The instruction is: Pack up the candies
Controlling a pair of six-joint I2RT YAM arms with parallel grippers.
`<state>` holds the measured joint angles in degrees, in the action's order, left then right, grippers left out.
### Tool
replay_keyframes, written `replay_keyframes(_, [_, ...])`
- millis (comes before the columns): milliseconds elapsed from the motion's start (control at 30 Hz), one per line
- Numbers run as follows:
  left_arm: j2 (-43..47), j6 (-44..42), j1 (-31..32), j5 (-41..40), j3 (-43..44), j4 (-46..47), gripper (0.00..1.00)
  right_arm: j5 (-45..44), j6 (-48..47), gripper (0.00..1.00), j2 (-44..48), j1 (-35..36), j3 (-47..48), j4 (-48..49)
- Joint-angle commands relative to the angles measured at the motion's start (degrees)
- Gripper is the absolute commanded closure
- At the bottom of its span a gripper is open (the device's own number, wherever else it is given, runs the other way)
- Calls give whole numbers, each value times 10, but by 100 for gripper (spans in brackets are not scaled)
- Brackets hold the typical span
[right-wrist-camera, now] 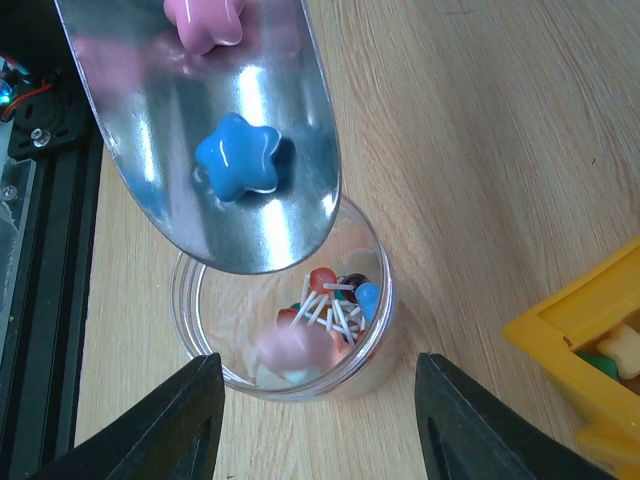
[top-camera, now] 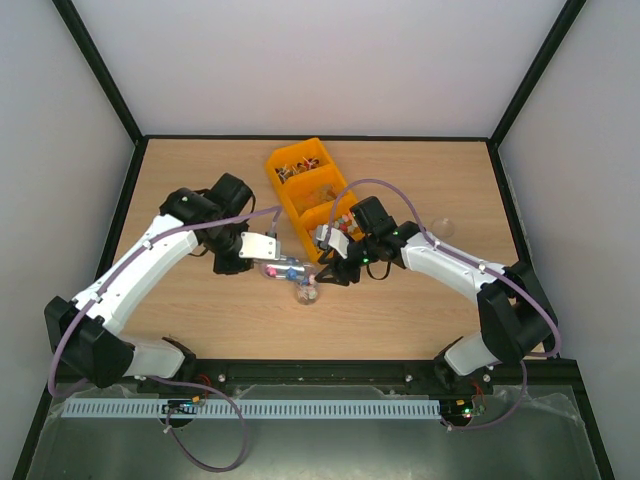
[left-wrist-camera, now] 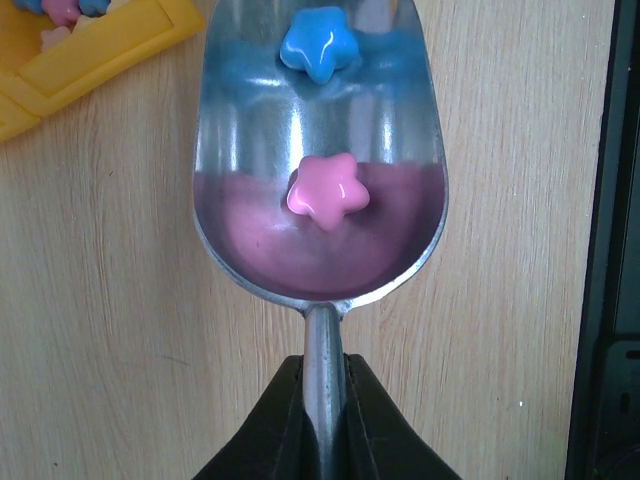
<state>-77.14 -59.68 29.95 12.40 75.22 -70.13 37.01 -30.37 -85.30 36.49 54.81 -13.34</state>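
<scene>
My left gripper (left-wrist-camera: 323,375) is shut on the handle of a silver scoop (left-wrist-camera: 250,240). In the scoop lie two star-shaped candies, one pink (left-wrist-camera: 327,195) and one blue (left-wrist-camera: 318,42). The scoop's lip (right-wrist-camera: 150,120) hangs tilted over a clear jar (right-wrist-camera: 190,320) standing on the table. Lollipop-like candies (right-wrist-camera: 335,295) sit in the jar, and a blurred pink piece (right-wrist-camera: 295,348) shows inside it. My right gripper (right-wrist-camera: 318,365) is open, one finger on each side of the jar, with a gap on the right side. From above, the jar (top-camera: 305,292) stands between both grippers.
A yellow divided bin (top-camera: 300,195) with more candies stands just behind the jar, close to the right gripper (top-camera: 335,270). A small clear object (top-camera: 446,227) lies to the right. A black rail (right-wrist-camera: 40,250) runs along the table's near edge.
</scene>
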Motion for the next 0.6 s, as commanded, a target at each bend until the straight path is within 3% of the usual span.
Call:
replay_keyframes(0, [2,3,4,-9,18,-23,98,5,5,46,-7,4,7,0])
replay_keyframes(567, [-9,1,15,-40,43,-33,98,4,6,46,-7,4,7,0])
